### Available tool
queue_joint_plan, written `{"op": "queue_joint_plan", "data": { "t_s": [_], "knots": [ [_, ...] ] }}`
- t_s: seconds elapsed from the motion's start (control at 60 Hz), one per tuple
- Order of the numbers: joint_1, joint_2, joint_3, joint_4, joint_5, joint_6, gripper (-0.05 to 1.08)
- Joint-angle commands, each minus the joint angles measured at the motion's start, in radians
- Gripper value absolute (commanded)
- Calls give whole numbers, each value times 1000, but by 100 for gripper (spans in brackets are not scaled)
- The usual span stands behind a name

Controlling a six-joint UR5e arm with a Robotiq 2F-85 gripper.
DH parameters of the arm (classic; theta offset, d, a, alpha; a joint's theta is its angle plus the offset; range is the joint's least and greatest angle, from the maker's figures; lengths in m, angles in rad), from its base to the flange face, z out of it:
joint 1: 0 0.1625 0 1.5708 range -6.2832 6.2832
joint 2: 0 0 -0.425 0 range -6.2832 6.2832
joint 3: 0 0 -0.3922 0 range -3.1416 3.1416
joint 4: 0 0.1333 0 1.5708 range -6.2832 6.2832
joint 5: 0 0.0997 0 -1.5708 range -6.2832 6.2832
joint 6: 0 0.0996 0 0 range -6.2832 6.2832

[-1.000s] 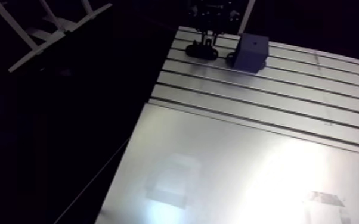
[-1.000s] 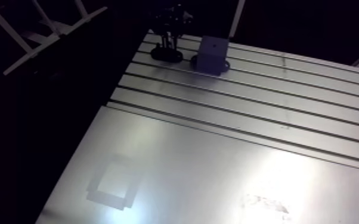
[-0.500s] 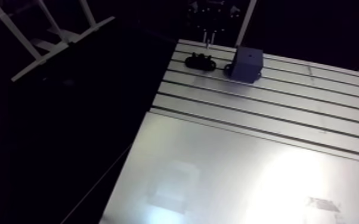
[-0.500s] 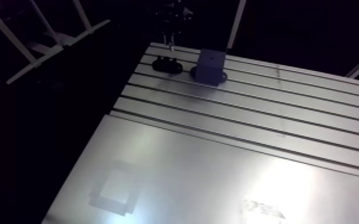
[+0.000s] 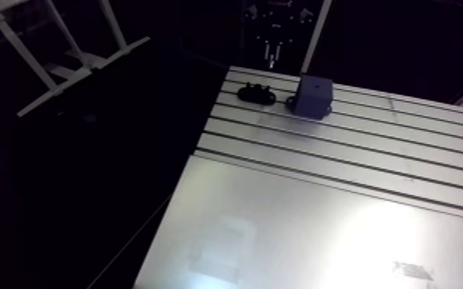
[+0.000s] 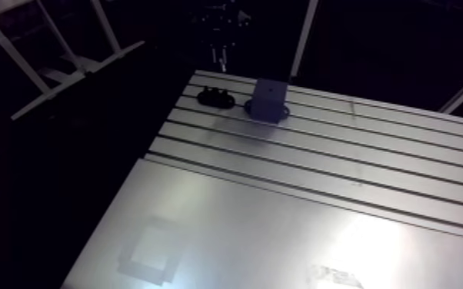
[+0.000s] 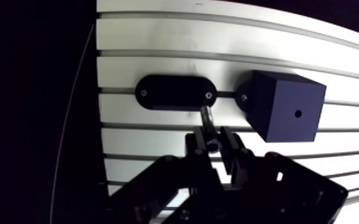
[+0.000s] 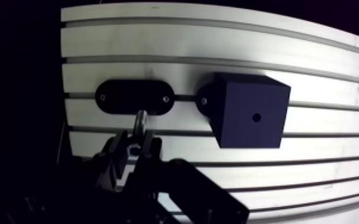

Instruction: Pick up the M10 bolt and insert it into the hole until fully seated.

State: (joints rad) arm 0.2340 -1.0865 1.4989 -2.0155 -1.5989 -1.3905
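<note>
Fingers (image 7: 197,146) pinch slim metal bolt (image 7: 206,117) above oval black plate (image 7: 169,93).

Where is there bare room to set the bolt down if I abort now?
The slotted rows on the side of the dark block away from the black oval plate lie bare, and so does the smooth sheet nearer the camera. It is crowded only at the far corner, where plate and block sit close together.

Head of bolt (image 7: 206,117) hidden between fingers (image 7: 195,146); arm view: gripper (image 5: 272,51) dark, its grasp seemingly unreadable.
</note>
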Motion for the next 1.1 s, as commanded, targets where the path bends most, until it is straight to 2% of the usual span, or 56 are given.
{"op": "queue_joint_plan", "data": {
  "t_s": [0.017, 0.183, 0.4, 0.833, 0.95, 1.1],
  "knots": [
    [-8, -16, -35, 149, 4, -18, 106],
    [-18, -16, -51, 191, 1, -21, 107],
    [-60, -19, -103, 278, 16, -69, 108],
    [-101, 0, -193, 420, 21, -103, 108],
    [-108, 29, -219, 473, 23, -104, 108],
    [-116, 50, -241, 484, 21, -104, 108]
  ]
}}
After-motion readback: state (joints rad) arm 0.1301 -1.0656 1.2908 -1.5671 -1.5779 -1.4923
